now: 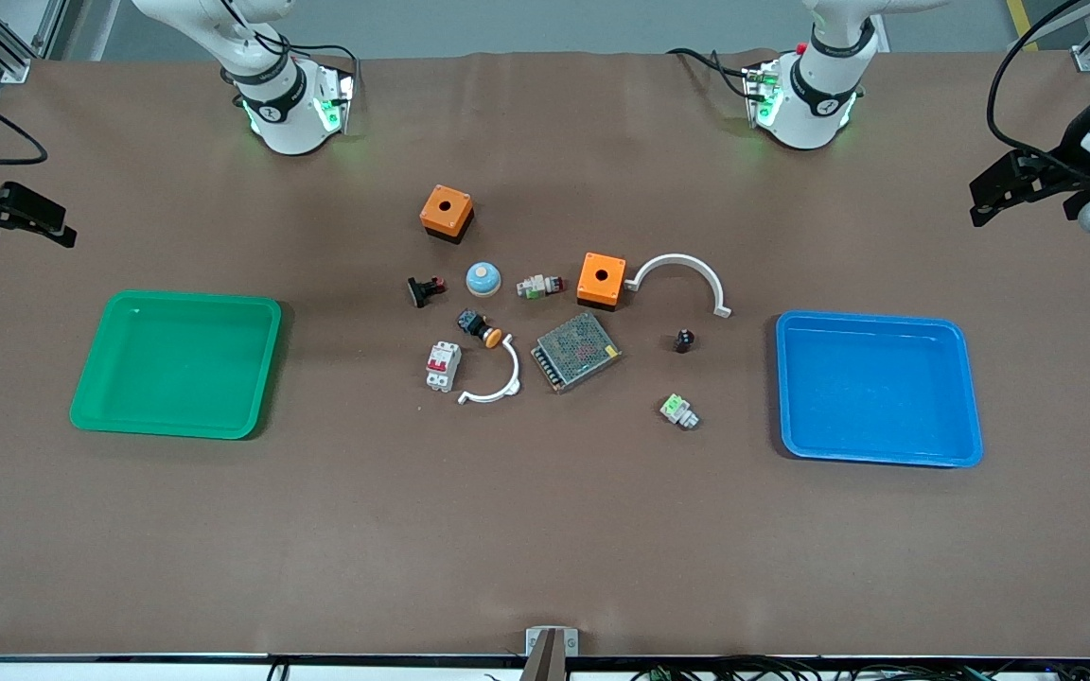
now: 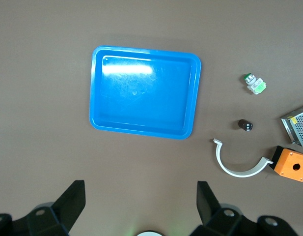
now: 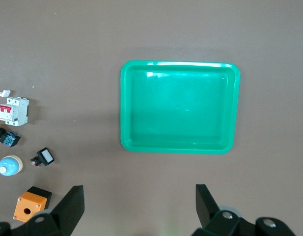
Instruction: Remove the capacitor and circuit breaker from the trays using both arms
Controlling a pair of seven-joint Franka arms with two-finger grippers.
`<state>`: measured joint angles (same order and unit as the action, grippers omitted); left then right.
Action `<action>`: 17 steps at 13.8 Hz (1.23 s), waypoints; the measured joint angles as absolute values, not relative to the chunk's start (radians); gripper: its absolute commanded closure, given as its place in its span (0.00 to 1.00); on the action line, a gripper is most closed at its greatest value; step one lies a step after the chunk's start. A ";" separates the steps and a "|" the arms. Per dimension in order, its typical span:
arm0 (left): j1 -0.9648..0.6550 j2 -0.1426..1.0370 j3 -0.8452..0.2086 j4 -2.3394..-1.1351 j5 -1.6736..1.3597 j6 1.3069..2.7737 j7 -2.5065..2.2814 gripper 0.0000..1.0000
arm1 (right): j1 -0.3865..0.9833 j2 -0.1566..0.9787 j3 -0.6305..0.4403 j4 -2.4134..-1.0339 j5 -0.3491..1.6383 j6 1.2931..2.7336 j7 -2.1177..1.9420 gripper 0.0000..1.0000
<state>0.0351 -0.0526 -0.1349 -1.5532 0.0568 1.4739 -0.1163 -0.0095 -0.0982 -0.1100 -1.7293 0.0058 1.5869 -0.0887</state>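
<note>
The capacitor, a tiny black cylinder, stands on the mat between the metal mesh box and the blue tray; it also shows in the left wrist view. The breaker, a white block with red levers, lies beside a white arc, nearer the green tray; it also shows in the right wrist view. My left gripper is open and empty, high above the mat at the left arm's end. My right gripper is open and empty, high at the right arm's end.
Two orange boxes, two white arcs, a metal mesh box, a blue dome, two white-and-green connectors, an orange-capped button and a black-and-red switch crowd mid-table.
</note>
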 measured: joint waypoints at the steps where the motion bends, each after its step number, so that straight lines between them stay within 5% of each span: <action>1: 0.035 -0.053 -0.135 -1.554 0.044 1.474 -0.116 0.00 | -0.010 -0.099 -0.109 -1.732 0.005 1.595 -0.089 0.00; 17: 0.035 -0.088 -0.150 -1.582 0.015 1.473 -0.095 0.00 | -0.010 -0.099 -0.104 -1.756 -0.014 1.645 -0.111 0.00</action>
<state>0.0353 -0.0876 -0.1501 -1.5818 0.0149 1.4734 -0.0955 -0.0095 -0.0991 -0.1045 -1.7559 -0.0144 1.6450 -0.1113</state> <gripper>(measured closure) 0.000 0.000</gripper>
